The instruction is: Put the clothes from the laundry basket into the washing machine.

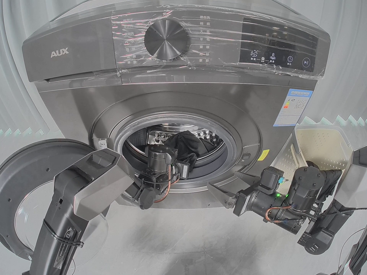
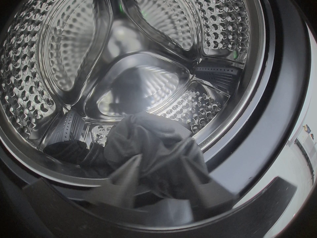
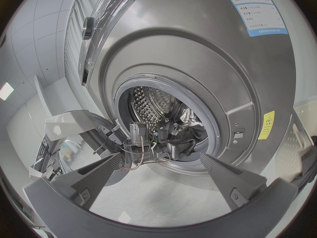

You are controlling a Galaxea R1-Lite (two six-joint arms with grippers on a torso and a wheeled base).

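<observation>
curtain (image 1: 14, 96): pale, pleated (backdrop) | floor (image 1: 183, 237): grey, smooth | ceiling light (image 3: 6, 90): lit

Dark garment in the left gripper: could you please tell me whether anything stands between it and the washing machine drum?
Nothing visible does. The door is swung open to the robot's left, and the left gripper holds the garment right at the mouth of the drum. Another dark cloth lies low inside it.

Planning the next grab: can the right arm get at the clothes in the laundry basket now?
Probably yes: the right gripper is open and empty, and the dark clothes sit in the open basket beside it, though it points away.
</observation>
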